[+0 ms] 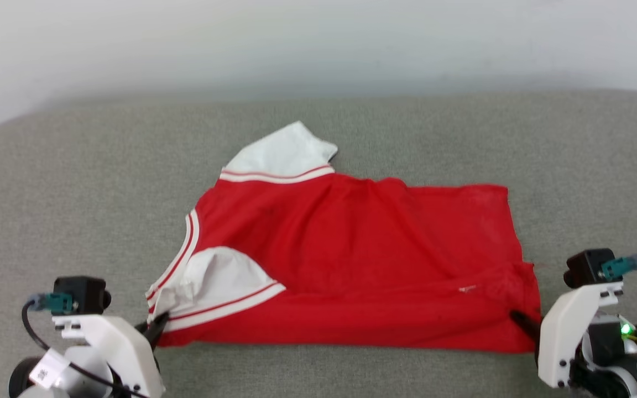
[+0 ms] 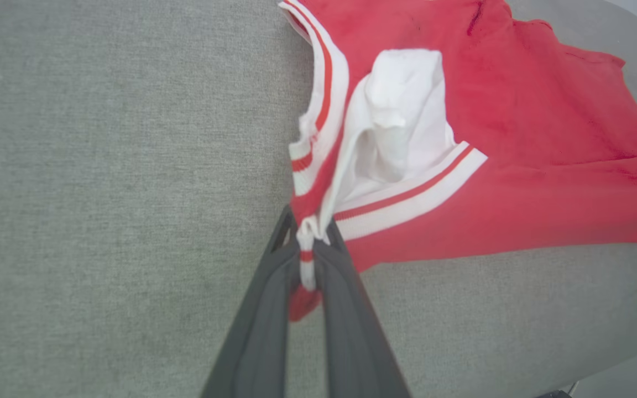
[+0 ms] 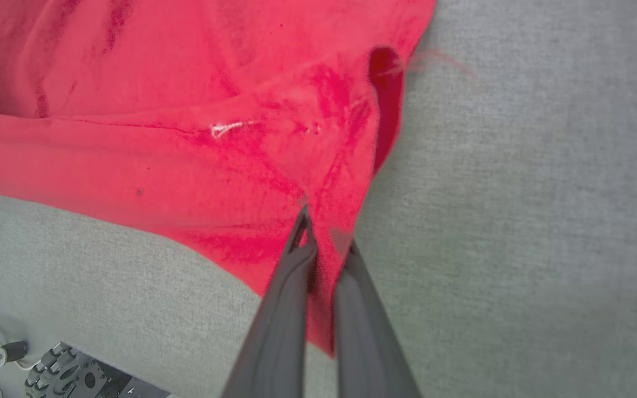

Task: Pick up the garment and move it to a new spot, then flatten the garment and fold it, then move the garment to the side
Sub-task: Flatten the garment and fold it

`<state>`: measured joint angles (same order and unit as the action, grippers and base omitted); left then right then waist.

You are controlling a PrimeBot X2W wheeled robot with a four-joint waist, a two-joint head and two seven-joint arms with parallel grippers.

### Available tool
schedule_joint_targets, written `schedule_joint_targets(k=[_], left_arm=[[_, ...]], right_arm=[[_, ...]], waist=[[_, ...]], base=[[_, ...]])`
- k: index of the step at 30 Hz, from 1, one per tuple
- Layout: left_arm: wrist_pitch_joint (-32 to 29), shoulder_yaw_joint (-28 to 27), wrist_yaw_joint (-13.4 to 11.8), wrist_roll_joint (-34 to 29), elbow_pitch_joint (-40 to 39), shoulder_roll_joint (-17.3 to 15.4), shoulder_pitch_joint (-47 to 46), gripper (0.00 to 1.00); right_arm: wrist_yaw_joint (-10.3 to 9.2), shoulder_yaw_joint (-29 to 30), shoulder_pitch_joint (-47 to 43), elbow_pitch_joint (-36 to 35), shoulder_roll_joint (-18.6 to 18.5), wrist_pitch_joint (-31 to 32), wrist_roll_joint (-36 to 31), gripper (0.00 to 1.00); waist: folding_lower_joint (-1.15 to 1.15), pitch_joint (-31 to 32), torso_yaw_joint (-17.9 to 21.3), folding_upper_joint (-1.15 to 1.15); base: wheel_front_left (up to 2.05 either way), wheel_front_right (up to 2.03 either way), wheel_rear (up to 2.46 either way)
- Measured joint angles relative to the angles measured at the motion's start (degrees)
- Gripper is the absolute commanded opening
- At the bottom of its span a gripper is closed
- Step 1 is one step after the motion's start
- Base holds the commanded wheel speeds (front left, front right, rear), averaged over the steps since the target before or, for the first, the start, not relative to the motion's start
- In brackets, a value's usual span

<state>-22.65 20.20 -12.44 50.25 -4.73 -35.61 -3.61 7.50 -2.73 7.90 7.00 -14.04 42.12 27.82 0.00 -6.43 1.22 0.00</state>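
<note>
The garment (image 1: 351,260), a red jersey with white sleeves and white-and-red striped trim, lies spread across the grey cushion, plain red side up, no letters showing. One white sleeve (image 1: 288,152) points to the far side; the other (image 1: 216,282) is bunched near the front left. My left gripper (image 1: 155,326) is shut on the striped trim at the front left corner (image 2: 307,243), which sticks out between its fingers. My right gripper (image 1: 520,320) is shut on the red hem at the front right corner (image 3: 324,237). The front edge is lifted slightly off the cushion.
The grey fabric surface (image 1: 75,193) reaches wide to the left, right and behind the jersey, with rounded far corners against a pale wall (image 1: 318,44). Its front edge and the robot's wheeled base (image 3: 58,370) show in the right wrist view at the bottom left.
</note>
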Motion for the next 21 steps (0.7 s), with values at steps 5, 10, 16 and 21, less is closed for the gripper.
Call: schedule_joint_targets(k=[5, 10, 16, 21], left_arm=[[-0.3, -0.8, -2.5, 1.6, -2.4, -0.9, 6.5, 0.00], [-0.7, -1.1, -3.7, 4.1, -2.8, -0.3, 12.4, 0.00], [0.9, 0.3, -2.2, 5.4, 1.0, 3.2, 13.4, 1.00], [4.4, 0.4, -0.7, 3.9, 3.7, 4.5, 10.7, 1.00]], right_arm=[[0.01, 2.2, -5.9, -3.5, 0.8, 2.5, -0.2, 0.00], [0.01, 4.4, -12.2, -6.2, 2.4, 4.7, -1.2, 0.00], [0.00, 5.7, -15.5, -4.9, 5.2, 2.6, -1.0, 1.00], [0.00, 6.3, -15.9, -5.3, 6.0, -6.2, -1.2, 1.00]], waist=[[0.00, 3.9, -0.1, 0.00], [-0.01, 6.0, 0.0, 0.00], [-0.01, 5.3, 0.2, 0.00], [-0.01, 4.9, 0.3, 0.00]], base=[[0.00, 0.00, 0.00], [0.00, 0.00, 0.00], [0.00, 0.00, 0.00], [0.00, 0.00, 0.00]])
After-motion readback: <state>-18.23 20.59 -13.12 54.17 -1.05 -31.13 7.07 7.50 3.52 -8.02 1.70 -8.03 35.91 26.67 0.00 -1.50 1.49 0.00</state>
